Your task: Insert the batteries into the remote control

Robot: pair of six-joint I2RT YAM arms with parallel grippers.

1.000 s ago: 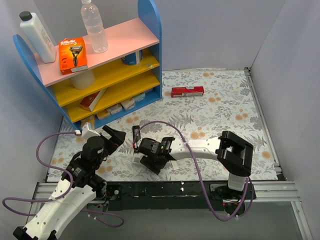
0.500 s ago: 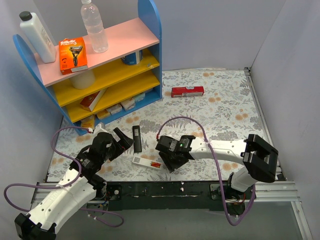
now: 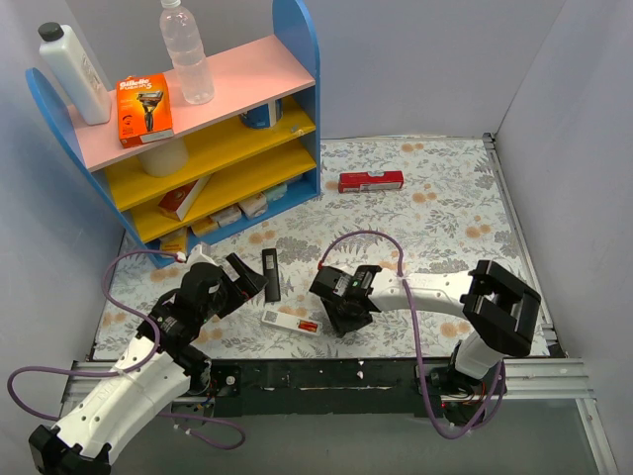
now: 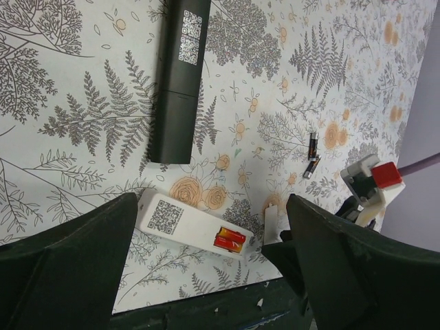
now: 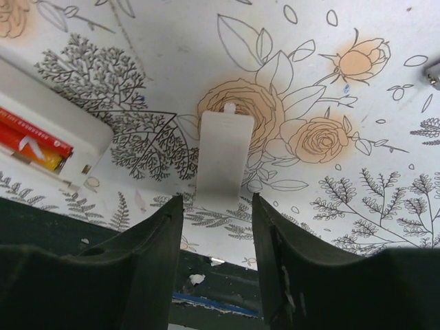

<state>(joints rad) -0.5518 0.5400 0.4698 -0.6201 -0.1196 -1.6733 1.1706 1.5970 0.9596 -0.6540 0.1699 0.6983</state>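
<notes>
At the near edge of the flowered tabletop (image 5: pixel 357 172), my right hand (image 5: pixel 216 203) stands roughly half open. Its two fingers sit either side of the near end of a white battery cover (image 5: pixel 223 155) that lies flat. I have no hold on it yet, and a sliver of gap shows on each side. Just beside the cover, toward my left arm, lies the white remote control (image 5: pixel 75 127), back up, its compartment uncovered and red batteries (image 5: pixel 31 136) seated within. My left hand (image 4: pixel 210 213) hangs wide open and empty above that remote. A black remote (image 4: pixel 180 82) lies just beyond, its back shut as far as I can tell. Two dark batteries (image 4: pixel 311 144) rest loose on the tabletop, near each other and well apart from both remotes. By my reading, the white remote is loaded, and what is left is to lift the cover and refit it. Whether the loose pair is meant for the black remote I cannot tell.
</notes>
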